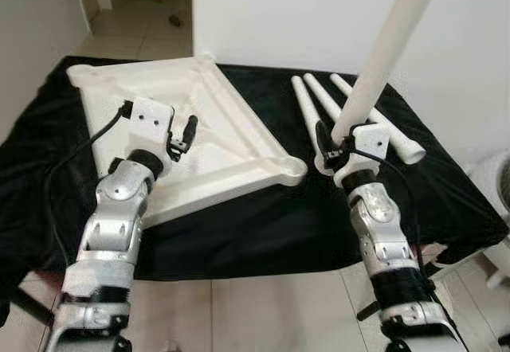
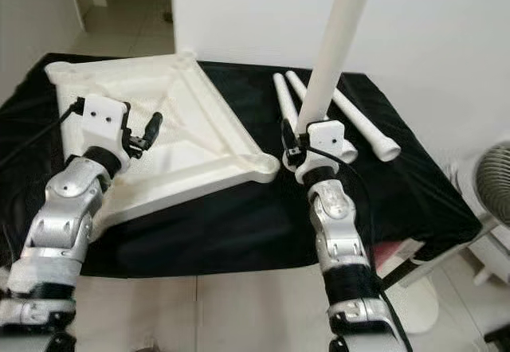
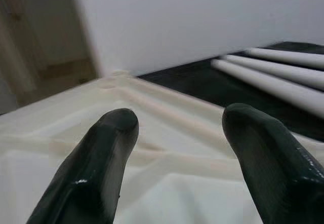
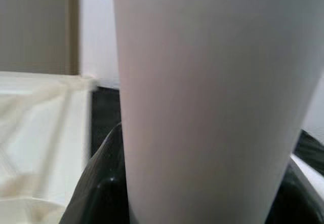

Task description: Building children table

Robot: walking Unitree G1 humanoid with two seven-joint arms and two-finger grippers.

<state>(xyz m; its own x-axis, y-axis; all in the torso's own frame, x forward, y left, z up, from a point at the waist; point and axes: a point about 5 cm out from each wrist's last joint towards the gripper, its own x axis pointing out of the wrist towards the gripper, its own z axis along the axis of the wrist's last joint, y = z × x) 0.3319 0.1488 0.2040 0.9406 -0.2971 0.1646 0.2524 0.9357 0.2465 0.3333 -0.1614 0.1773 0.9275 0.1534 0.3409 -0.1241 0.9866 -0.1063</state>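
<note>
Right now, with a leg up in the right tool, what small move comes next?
Probably swing the right tool left toward the tabletop's near corner socket: it is shut on an upright leg, the socket is empty, and the open left tool hovers over the tabletop.

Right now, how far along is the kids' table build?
No legs are fitted yet. The tabletop lies upside down on the black cloth. The right end effector holds one leg upright; the left end effector hovers open over the tabletop. Three legs remain.
</note>
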